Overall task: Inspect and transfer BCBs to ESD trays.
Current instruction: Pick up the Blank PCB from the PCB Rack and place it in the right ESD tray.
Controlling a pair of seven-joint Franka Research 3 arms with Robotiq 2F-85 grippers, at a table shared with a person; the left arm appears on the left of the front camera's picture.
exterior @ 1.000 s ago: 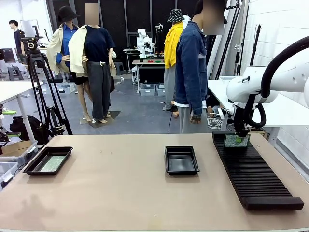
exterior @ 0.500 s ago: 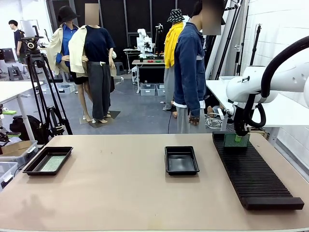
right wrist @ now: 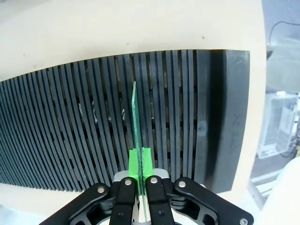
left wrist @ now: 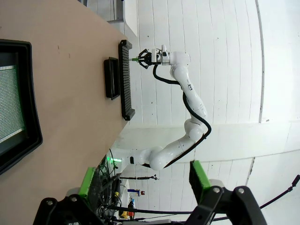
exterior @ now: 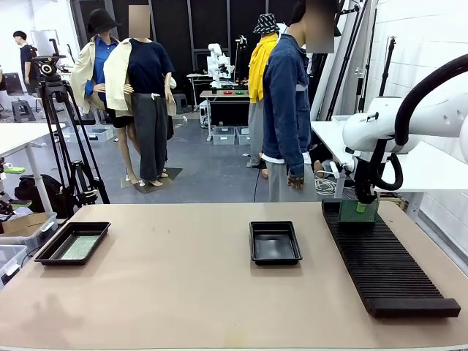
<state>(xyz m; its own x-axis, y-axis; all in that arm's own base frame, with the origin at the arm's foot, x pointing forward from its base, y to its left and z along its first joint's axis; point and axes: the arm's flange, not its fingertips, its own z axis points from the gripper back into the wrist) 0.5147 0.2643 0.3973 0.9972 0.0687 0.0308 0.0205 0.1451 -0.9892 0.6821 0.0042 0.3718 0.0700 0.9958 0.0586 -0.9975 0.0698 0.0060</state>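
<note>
My right tool (exterior: 362, 207) is closed on one BCB (right wrist: 136, 117), with the green pads pressing its two faces near the top edge. The board stands on its edge at the far end of the slotted rack (exterior: 384, 263), which lies along the right edge of the worktop (exterior: 183, 292). In the right wrist view the board is thin and edge-on, and its long axis runs along a slot, across the rack. Its lower edge is at the ribs, and I cannot tell if it sits in the slot or is just free of it.

For the coming move, I think the board must first go straight up, in its own plane, so that it does not scrape the ribs. The middle ESD tray (exterior: 252, 243) is empty and lies to the left of the rack, near the far edge of the worktop. My right arm is much nearer to it than my left.

The left ESD tray (exterior: 45, 252) is at the left edge and holds a pale green board (exterior: 77, 247) lying flat, which I take for the other BCB. My left tool (left wrist: 143, 177) hangs above that side, with its jaws wide apart and nothing between them
</note>
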